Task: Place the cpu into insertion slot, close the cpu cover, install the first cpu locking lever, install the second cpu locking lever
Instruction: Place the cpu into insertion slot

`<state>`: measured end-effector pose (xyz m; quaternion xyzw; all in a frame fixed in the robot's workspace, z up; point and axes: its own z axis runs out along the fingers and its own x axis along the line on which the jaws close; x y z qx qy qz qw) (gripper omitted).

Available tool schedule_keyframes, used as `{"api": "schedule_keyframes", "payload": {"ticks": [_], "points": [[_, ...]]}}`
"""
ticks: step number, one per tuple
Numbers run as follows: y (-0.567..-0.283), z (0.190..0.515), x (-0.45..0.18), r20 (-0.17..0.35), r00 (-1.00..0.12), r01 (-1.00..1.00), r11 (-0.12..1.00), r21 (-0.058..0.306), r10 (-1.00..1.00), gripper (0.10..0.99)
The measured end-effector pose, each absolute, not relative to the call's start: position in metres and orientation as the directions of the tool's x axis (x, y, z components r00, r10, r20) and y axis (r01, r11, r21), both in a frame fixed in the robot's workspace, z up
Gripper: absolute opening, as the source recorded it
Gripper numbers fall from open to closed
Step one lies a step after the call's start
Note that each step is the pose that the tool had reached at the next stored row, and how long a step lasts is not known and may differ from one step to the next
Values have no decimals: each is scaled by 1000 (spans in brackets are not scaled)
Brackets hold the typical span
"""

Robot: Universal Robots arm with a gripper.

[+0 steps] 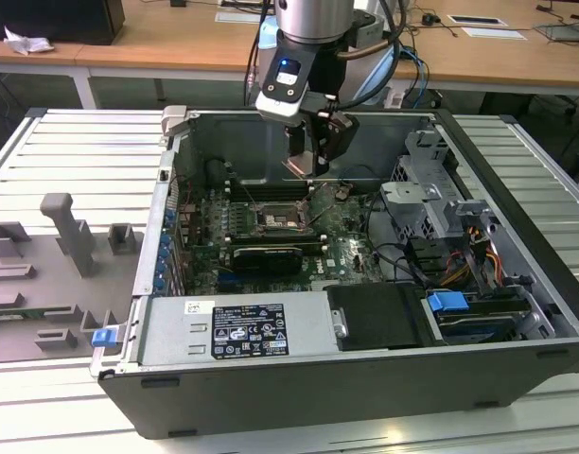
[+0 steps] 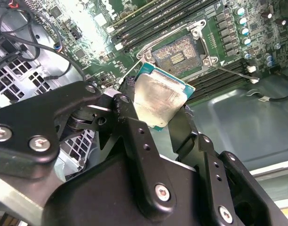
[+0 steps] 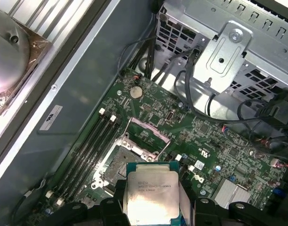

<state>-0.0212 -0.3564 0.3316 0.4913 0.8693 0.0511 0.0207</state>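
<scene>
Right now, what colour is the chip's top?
The chip is silvery-beige on top; best in second wrist view.

Arm [image 1: 313,24] vertical, fingers [image 2: 134,127] tight on the cpu [image 2: 160,101]

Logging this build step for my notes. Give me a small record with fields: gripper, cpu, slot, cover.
gripper: shut on cpu, in the air over the board
cpu: gripped by its edges, metal top showing in both wrist views, not in slot
slot: empty, contacts exposed
cover: open, raised off the slot
</scene>
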Motion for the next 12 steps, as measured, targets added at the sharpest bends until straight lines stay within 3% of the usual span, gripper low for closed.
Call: {"api": "schedule_keyframes", "payload": {"ticks": [12], "points": [[-356, 329, -26, 15, -421, 902, 417, 109, 907, 529]]}}
